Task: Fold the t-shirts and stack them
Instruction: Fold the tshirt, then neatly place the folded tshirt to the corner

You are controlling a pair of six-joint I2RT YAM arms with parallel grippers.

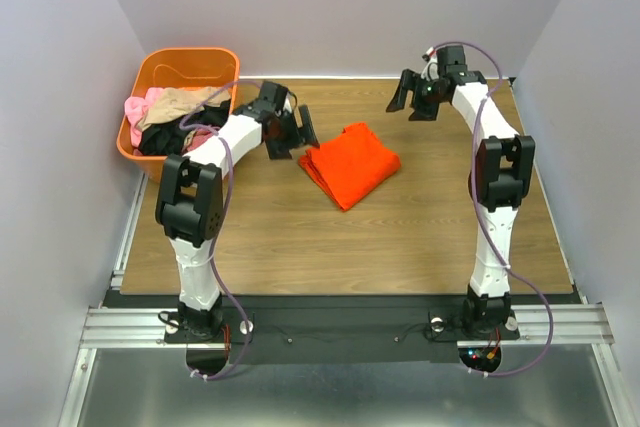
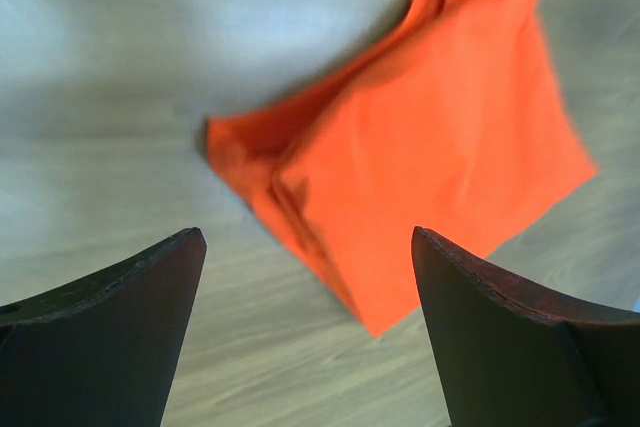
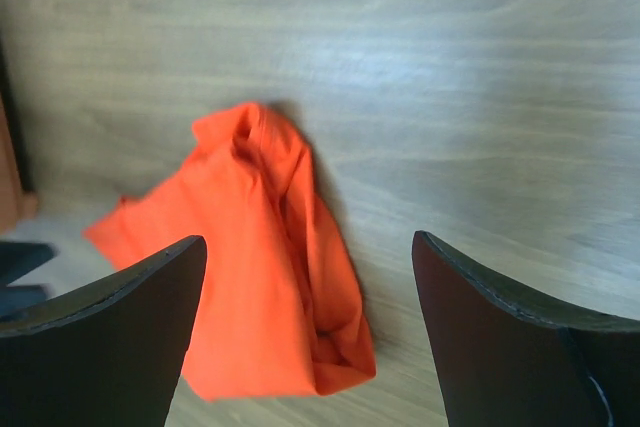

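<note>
orange-red tee [image 1: 349, 163]; orange tub [image 1: 165, 72]; wood-grain table [image 1: 300, 237]

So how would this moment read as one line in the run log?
orange tee: folded, on table | left claw: open, empty, beside tee | right claw: open, empty, apart | tub: other shirts inside

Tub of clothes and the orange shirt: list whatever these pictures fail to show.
- Top view: the orange tub holds pink, tan and black cloth tangled together, partly behind the left arm; the garment count cannot be told.
- Left wrist view: the orange t-shirt is blurred, its upper corner cut off by the top edge.
- Right wrist view: one finger of the right gripper covers the shirt's near corner.
</note>
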